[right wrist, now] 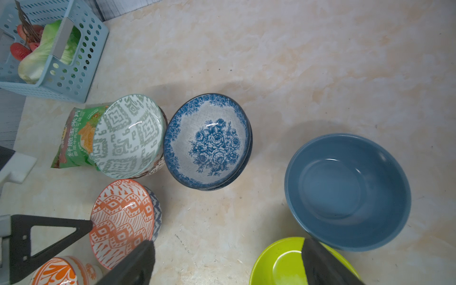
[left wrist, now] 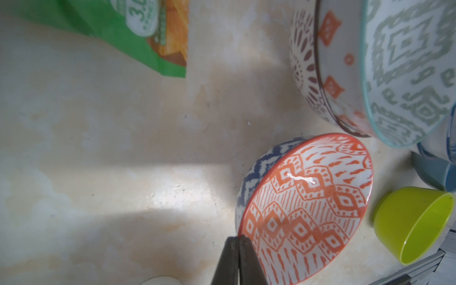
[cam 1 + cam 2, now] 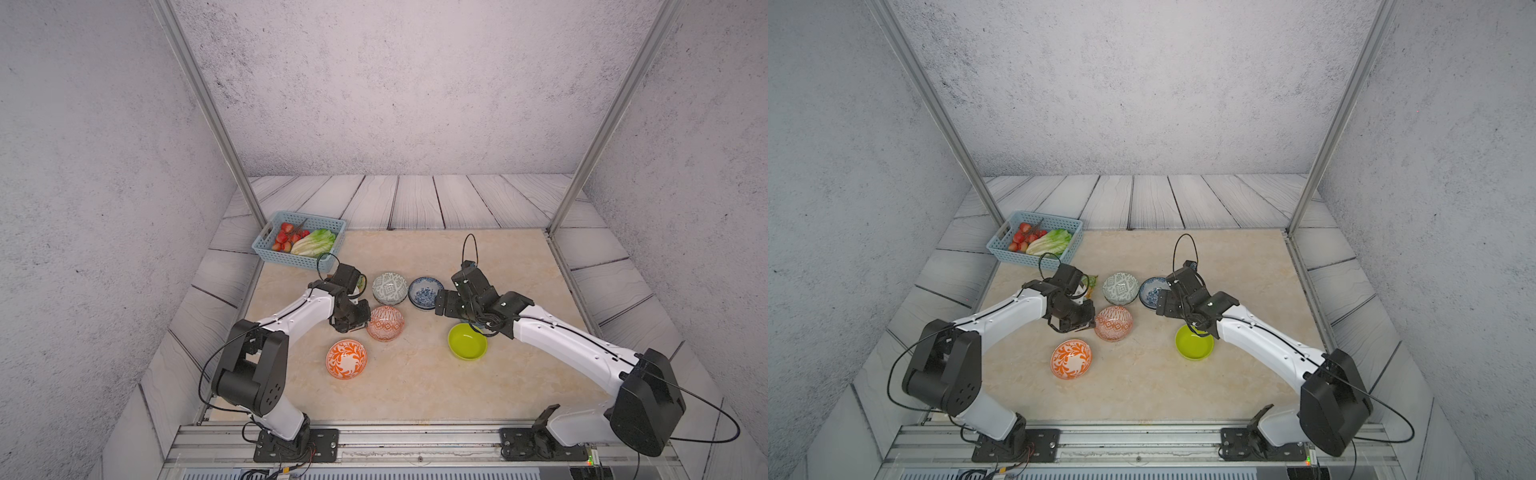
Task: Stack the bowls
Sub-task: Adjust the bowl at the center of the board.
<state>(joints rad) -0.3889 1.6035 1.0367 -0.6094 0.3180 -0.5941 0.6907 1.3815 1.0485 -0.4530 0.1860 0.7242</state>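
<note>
My left gripper (image 2: 238, 238) is shut on the near rim of the orange diamond bowl (image 3: 385, 323), which rests on the table. Behind that bowl, the grey-green bowl (image 3: 389, 287) sits nested in another patterned bowl (image 2: 320, 61). The blue floral bowl (image 3: 424, 292) tops a small stack. An orange floral bowl (image 3: 346, 358) stands alone at the front. My right gripper (image 1: 227, 266) hangs open over bare table, with the lime-green bowl (image 1: 283, 264) on one side and the diamond bowl (image 1: 122, 222) on the other. A plain blue bowl (image 1: 347, 191) stands beside the lime one, hidden under my right arm in both top views.
A light-blue basket (image 3: 291, 258) with strawberries and lettuce stands at the back left of the marble table. A green snack bag (image 1: 74, 138) lies between the basket and the grey-green bowl. Metal frame posts rise at the table's back corners.
</note>
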